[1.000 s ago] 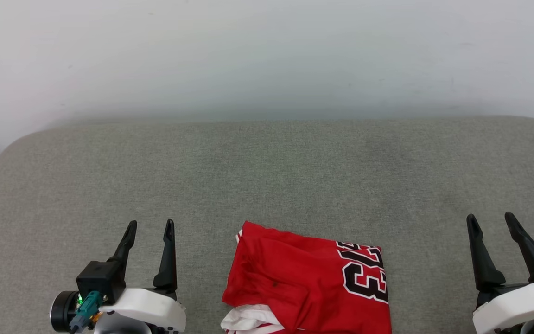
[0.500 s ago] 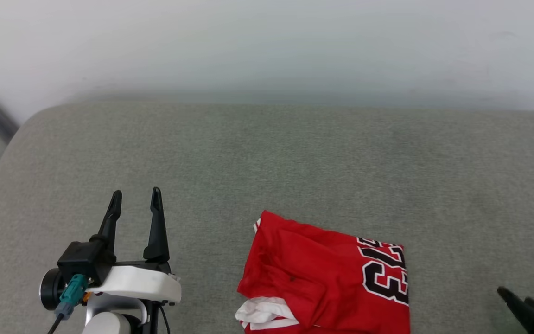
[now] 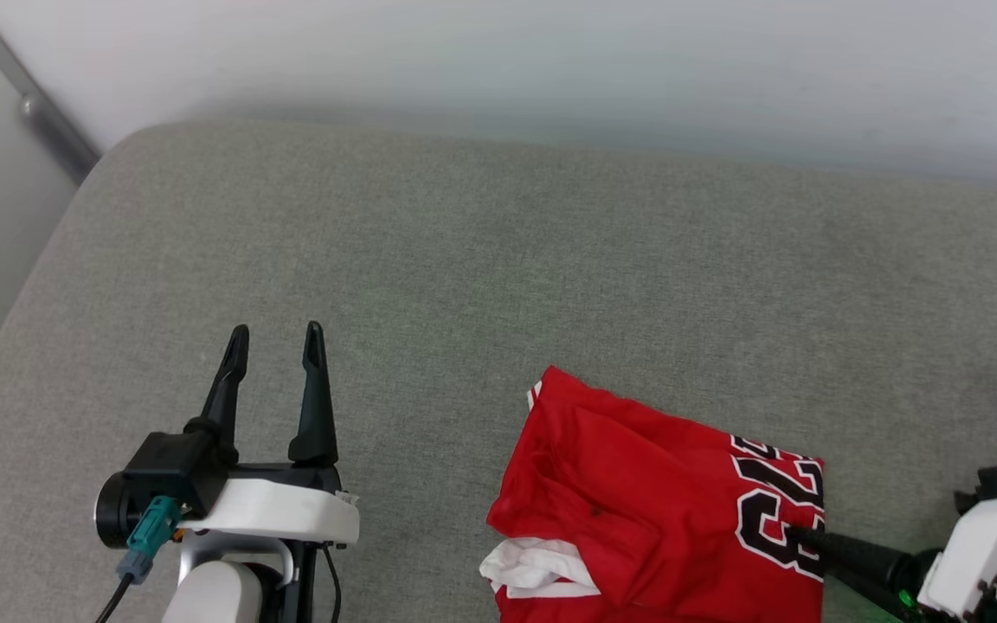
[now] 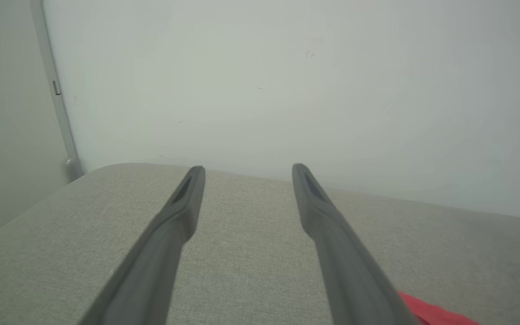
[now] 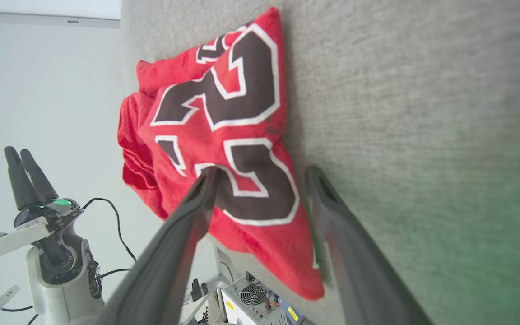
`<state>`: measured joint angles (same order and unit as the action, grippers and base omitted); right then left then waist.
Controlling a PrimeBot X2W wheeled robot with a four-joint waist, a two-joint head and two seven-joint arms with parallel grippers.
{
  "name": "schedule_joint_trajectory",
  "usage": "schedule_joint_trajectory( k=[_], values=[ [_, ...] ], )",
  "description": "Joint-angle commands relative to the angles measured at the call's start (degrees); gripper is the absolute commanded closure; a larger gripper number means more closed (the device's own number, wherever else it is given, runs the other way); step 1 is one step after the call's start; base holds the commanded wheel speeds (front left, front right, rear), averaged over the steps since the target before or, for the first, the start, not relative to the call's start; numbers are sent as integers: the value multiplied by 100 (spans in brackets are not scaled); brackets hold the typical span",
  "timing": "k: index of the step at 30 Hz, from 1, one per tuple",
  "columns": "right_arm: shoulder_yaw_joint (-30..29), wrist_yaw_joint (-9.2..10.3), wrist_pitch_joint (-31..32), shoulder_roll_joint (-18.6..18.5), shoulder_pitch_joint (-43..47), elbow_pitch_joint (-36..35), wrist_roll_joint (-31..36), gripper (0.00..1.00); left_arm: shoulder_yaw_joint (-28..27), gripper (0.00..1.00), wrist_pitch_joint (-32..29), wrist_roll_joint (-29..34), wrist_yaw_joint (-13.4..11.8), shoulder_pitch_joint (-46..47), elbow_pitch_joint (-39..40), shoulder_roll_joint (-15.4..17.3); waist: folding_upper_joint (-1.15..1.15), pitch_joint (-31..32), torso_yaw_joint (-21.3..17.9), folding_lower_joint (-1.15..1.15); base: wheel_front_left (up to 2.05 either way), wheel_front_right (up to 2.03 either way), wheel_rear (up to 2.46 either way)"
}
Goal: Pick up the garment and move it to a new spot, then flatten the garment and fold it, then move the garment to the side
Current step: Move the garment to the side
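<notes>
Garment (image 3: 628, 493) edge between spread right end effector (image 5: 262, 174) fingers (image 5: 183, 234).

The red garment (image 3: 637, 493) carries a large number (image 5: 224, 122), "23", in black digits with white outlines. It is on the garment's right part and lies sideways in the head view. Beside it, black white-edged lettering (image 5: 208, 50) is partly folded away and cannot be read. A yellow label (image 5: 292, 313) on a grey box (image 5: 251, 298) is too small to read.
</notes>
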<state>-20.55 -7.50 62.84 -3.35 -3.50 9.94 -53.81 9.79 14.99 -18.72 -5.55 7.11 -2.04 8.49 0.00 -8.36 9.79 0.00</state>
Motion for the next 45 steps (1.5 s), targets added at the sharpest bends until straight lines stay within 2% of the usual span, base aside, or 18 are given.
schedule_joint_trajectory(
  k=[1,5,6,8,9,12,15,21,26,29,36,41,45],
  values=[
    [23,3,16,33,-114,106,-93,0,-30,0,24,44,39,71,-13,-23,0,-82,62,0,0,0,0],
    [170,4,-59,58,-352,687,-320,0,-64,0,25,155,161,177,-73,-121,0,-192,142,0,0,0,0],
    [241,5,-73,61,-387,829,-360,45,-76,0,25,178,196,195,-85,-135,0,-210,162,0,0,0,0],
    [392,6,-123,87,-408,1007,-406,85,-100,0,24,222,239,189,-117,-167,0,-237,191,0,0,0,0],
    [460,6,-143,93,-435,1057,-450,100,-113,0,24,249,256,201,-128,-194,0,-246,200,0,0,0,0],
    [614,6,-198,96,-465,1020,-455,100,-162,0,24,308,309,208,-147,-248,0,-261,195,0,0,0,0],
    [772,4,-309,-77,-543,826,-315,100,-200,0,25,358,352,178,-173,-274,0,-230,147,0,0,0,0],
    [1412,3,-827,-631,-558,236,321,100,-225,0,24,493,446,111,-238,-290,0,-32,-44,0,0,0,0],
    [2160,3,-1364,-1350,-562,-290,1347,100,-203,0,20,577,529,53,-244,-291,0,117,-391,0,0,0,0],
    [2474,3,-1586,-1773,-708,-508,1922,100,-184,0,19,621,567,40,-227,-279,0,142,-721,0,0,0,0],
    [2912,3,-1639,-2315,-1075,-733,2622,100,-136,0,19,685,628,41,-99,-265,0,-18,-1817,0,0,0,0],
    [2922,4,-2048,-2516,-1536,-420,2744,100,-36,0,-5,769,656,291,63,-214,0,-481,-2576,0,0,0,0],
    [2800,4,-2622,-2634,-2000,70,2858,100,60,0,-143,892,698,591,277,-133,0,-946,-2994,0,0,0,0]
  ],
)
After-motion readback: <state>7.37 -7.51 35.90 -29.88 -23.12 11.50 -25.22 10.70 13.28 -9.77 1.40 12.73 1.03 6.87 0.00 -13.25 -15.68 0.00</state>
